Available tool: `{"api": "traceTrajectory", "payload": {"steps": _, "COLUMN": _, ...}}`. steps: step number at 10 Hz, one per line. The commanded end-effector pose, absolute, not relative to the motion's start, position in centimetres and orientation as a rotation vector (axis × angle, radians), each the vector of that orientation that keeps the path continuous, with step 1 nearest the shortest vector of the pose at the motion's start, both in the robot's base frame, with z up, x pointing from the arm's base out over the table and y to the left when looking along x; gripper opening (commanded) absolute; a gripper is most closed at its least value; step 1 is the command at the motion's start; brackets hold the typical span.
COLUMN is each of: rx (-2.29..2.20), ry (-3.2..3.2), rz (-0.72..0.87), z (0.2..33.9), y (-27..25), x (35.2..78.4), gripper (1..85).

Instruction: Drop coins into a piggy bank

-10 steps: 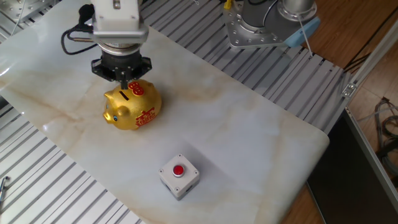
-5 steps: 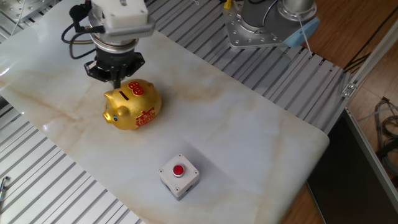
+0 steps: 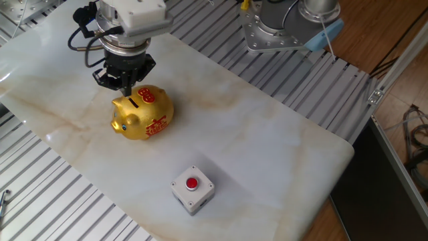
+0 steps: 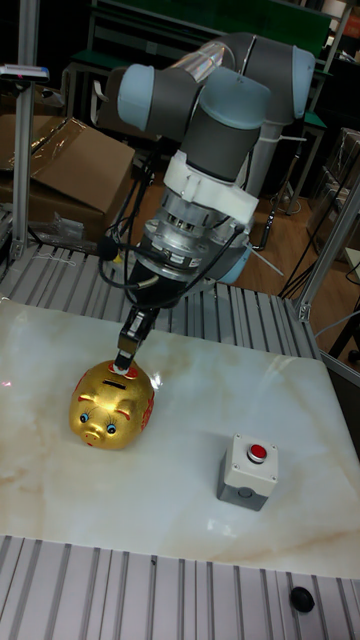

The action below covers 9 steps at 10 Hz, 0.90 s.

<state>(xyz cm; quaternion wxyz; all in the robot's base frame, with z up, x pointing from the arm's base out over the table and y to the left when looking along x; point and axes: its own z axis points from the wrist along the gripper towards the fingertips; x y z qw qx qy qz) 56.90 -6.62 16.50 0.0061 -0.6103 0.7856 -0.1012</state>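
The gold piggy bank [image 3: 142, 112] with red characters stands upright on the marble tabletop, left of centre, and shows again in the tall fixed view [image 4: 112, 392]. My gripper [image 3: 126, 87] hangs just above its back, a little to the left of the slot. In the tall fixed view the gripper [image 4: 126, 356] points down at the slot with its fingers drawn together into one narrow bar. I cannot make out a coin between the fingertips or anywhere on the table.
A small white box with a red button [image 3: 192, 187] sits near the table's front edge, also seen as the button box [image 4: 247, 472]. Ribbed metal rails border the marble slab [image 3: 267, 140]. The arm's base [image 3: 281, 27] stands at the back.
The gripper has turned and shifted very slightly left over the pig's back, then stayed almost still for the last half second. The piggy bank and button box have not moved.
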Motion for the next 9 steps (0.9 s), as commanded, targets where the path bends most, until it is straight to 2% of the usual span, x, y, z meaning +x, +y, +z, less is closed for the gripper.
{"api": "traceTrajectory", "payload": {"steps": 1, "rx": -1.975, "ry": 2.385, "rz": -0.271, "z": 16.1, "y": -6.3, "x": 56.7, "gripper": 1.0}}
{"api": "traceTrajectory", "payload": {"steps": 9, "rx": -2.002, "ry": 2.334, "rz": -0.241, "z": 14.5, "y": -6.4, "x": 56.6, "gripper": 1.0}}
